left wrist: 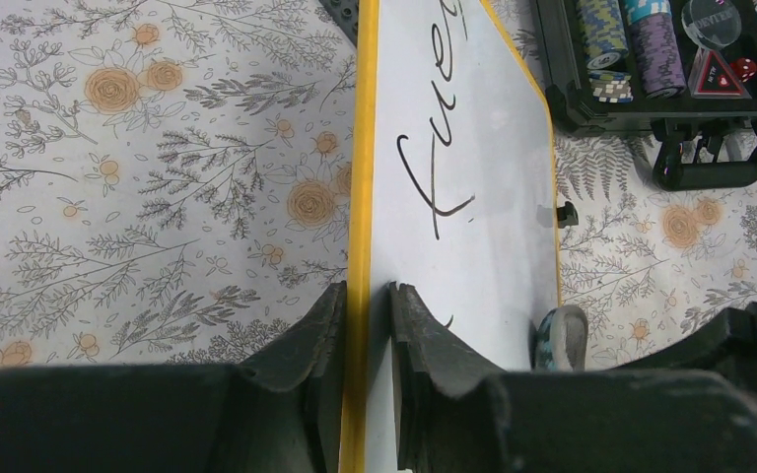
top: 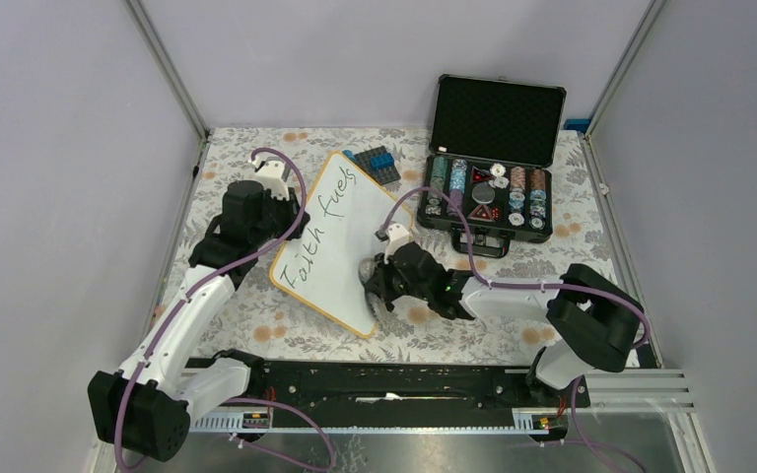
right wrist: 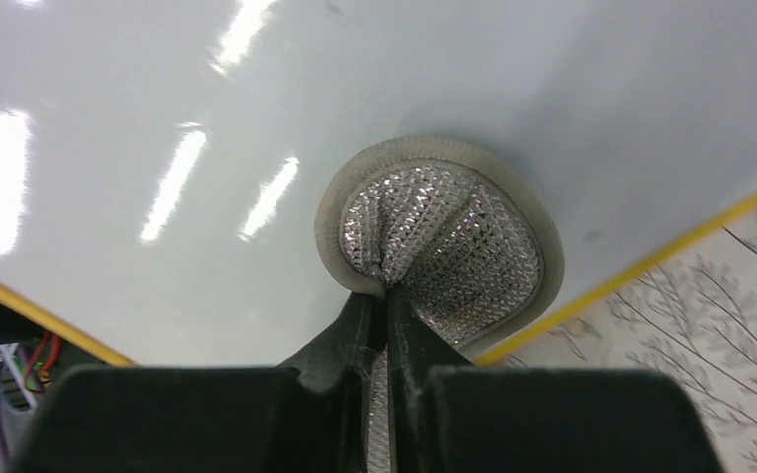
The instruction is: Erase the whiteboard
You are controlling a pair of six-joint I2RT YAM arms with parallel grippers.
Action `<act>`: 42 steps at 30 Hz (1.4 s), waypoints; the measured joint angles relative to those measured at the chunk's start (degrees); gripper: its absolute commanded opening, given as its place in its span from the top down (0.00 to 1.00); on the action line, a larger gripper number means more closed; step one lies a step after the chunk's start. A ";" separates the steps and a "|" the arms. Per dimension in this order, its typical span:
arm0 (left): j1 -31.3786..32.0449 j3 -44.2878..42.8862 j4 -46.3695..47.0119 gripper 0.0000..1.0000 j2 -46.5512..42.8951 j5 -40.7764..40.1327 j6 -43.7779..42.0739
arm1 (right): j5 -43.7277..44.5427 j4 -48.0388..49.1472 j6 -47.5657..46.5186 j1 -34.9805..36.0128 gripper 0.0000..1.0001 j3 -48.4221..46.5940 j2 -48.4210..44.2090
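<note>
Top external: whiteboard handwriting fully legible, wiping judged barely begun. Left gripper clamped on yellow rim; right gripper pinched on mesh pad, pressed against blank corner.

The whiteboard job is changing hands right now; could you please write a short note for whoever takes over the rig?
Left pincer: shut on the whiteboard, clamping its yellow rim on the left side.
Right pincer: shut on a round grey wiping pad, which lies against the board near its right edge.
The board is held tilted over the flowered cloth, left of the open chip case.
Done: board gripped, pad brought onto it.
Left: the black writing, "Faith fuels", reads whole, so all the wiping remains.
</note>
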State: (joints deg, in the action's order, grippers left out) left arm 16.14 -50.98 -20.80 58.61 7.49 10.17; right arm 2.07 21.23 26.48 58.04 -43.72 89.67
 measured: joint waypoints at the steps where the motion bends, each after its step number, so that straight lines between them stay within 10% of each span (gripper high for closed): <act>1: 0.04 0.00 0.02 1.00 -0.02 0.02 0.00 | 0.20 -0.20 0.07 -0.59 0.99 0.85 -0.26; 19: 0.15 0.00 0.15 1.00 -0.07 0.00 0.15 | -7.23 2.12 3.52 -0.68 1.00 1.60 -0.70; 34: 0.26 0.02 0.39 1.00 -0.07 0.02 0.20 | -17.84 36.41 23.52 -12.24 1.00 20.24 6.23; 42: 0.26 0.00 1.03 1.00 -0.07 -0.13 -0.02 | -21.64 28.04 22.58 -11.78 1.00 13.84 6.62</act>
State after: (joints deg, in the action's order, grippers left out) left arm 16.40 -50.98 -19.77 58.54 7.35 10.15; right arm -19.57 49.28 49.06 46.26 -29.89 96.29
